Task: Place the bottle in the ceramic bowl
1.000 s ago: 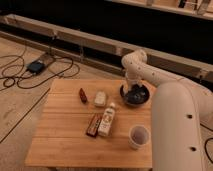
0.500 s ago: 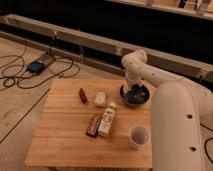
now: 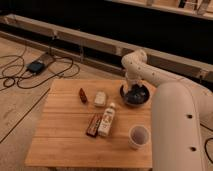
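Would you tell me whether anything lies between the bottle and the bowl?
Nothing visible lies between bottle and bowl; the block and bar are to the picture's left. The gripper itself is at the bowl.

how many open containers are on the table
2: the ceramic bowl far right, with the gripper over it, and the white cup front right. The arm may hide more.
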Robot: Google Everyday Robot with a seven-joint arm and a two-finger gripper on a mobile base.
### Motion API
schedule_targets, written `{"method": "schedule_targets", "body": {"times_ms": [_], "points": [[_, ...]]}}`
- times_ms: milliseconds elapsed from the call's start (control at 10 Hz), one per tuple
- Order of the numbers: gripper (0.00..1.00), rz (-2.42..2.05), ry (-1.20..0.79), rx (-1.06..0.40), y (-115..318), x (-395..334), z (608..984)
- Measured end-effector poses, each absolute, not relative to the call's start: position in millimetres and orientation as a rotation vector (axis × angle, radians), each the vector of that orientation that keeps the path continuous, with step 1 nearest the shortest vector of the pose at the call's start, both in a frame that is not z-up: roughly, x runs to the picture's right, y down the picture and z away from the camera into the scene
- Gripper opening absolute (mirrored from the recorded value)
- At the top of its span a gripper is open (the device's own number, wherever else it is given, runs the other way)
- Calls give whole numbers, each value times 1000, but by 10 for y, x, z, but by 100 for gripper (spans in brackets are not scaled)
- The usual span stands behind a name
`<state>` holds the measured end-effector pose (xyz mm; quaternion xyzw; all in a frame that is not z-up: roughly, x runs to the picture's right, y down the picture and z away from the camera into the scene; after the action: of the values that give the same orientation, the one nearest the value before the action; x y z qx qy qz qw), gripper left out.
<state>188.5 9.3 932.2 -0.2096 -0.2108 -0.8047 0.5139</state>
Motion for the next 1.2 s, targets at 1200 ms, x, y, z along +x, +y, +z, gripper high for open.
{"method": "schedule_targets", "body": {"times_ms": [1200], "points": [[69,-1792,-525,-539,507,1148,8565]]}}
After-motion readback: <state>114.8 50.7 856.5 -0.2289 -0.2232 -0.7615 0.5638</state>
